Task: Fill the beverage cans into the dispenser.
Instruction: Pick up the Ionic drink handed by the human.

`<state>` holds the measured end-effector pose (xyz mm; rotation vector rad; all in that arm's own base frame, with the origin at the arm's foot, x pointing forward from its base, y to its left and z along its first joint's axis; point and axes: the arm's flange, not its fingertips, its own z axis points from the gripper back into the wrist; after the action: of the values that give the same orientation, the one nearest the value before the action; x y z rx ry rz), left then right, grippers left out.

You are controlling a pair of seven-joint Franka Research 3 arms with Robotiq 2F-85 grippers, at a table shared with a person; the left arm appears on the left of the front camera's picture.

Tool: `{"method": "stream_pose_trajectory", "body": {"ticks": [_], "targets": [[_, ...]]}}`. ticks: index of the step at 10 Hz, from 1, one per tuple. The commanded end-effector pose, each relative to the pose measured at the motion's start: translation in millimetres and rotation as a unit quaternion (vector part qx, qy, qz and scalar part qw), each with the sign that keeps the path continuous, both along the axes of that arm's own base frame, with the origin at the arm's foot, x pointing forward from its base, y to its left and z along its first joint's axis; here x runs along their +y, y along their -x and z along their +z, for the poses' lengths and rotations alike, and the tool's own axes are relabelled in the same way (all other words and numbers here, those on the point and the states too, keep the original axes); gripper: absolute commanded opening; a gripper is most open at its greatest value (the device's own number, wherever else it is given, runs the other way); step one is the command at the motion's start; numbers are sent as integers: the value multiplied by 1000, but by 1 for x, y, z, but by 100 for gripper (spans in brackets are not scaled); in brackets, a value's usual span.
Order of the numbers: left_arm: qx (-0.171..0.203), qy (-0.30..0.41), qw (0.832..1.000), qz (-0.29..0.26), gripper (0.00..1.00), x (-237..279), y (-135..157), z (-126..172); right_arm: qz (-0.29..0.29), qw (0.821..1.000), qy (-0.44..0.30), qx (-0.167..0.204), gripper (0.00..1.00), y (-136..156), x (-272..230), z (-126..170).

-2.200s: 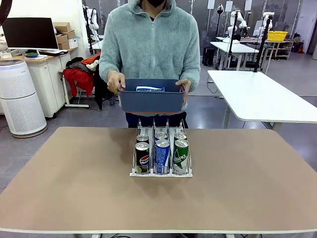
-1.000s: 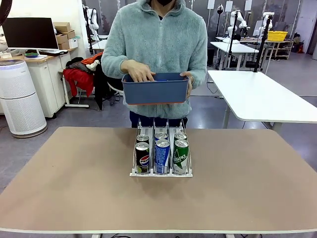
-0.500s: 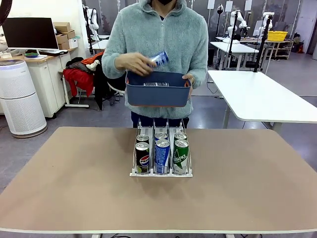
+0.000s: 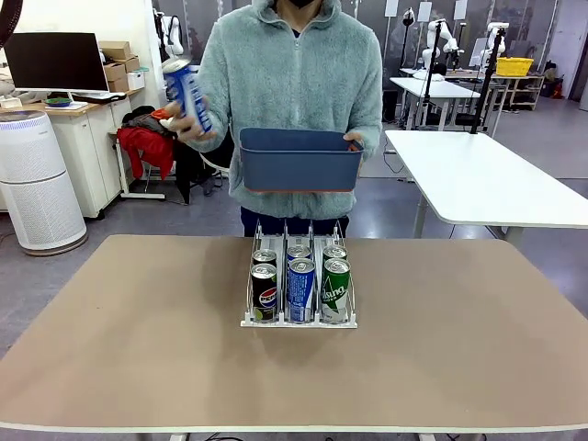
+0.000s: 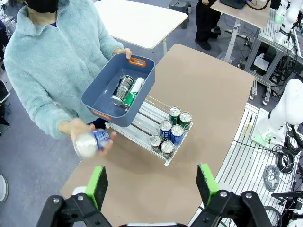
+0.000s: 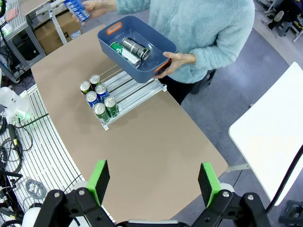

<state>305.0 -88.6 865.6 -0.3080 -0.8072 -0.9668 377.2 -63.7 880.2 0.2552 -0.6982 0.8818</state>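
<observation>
The dispenser [image 4: 276, 241] sits at the middle of the desk [image 4: 138, 340], toward its far edge. Six beverage cans stand in it, two deep in each of the three lanes, all at the end nearest the robot. The front row is a black Pepsi can [image 4: 265, 294] on the robot's left, a blue-and-white can [image 4: 300, 290] in the middle and a green can [image 4: 335, 290] on the right. The far stretch of every lane shows bare rails.

Above and just beyond the dispenser's far end, the person holds a dark blue bin [image 4: 299, 170] off the desk. One hand [image 6: 177, 60] grips it at an orange handle. Two more cans lie on their sides in the bin, a dark one [image 5: 122, 90] and a green one [image 5: 134, 91]. The person's other hand [image 5: 75, 130] is raised to the robot's left of the dispenser and grasps a blue-and-white can [image 4: 186, 92], clear of the bin.

The left tool [image 5: 151, 187] hangs high over the desk, well apart from the dispenser, spread wide and grasping nothing. The right tool [image 6: 154, 182] is likewise high up and released.

Beyond the desk, a white air purifier [image 4: 37, 179] stands on the floor to the dispenser's left. A white side desk [image 4: 487, 175] stands to its right.
</observation>
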Motion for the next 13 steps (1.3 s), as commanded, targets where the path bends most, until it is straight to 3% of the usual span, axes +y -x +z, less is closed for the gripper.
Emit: {"method": "stream_pose_trajectory", "body": {"ticks": [1, 13], "targets": [[0, 0, 1000, -1, 100, 0, 0, 0, 1, 1000, 1, 0, 100, 1, 1, 0], [0, 0, 1000, -1, 100, 0, 0, 0, 1, 1000, 1, 0, 100, 1, 1, 0]]}}
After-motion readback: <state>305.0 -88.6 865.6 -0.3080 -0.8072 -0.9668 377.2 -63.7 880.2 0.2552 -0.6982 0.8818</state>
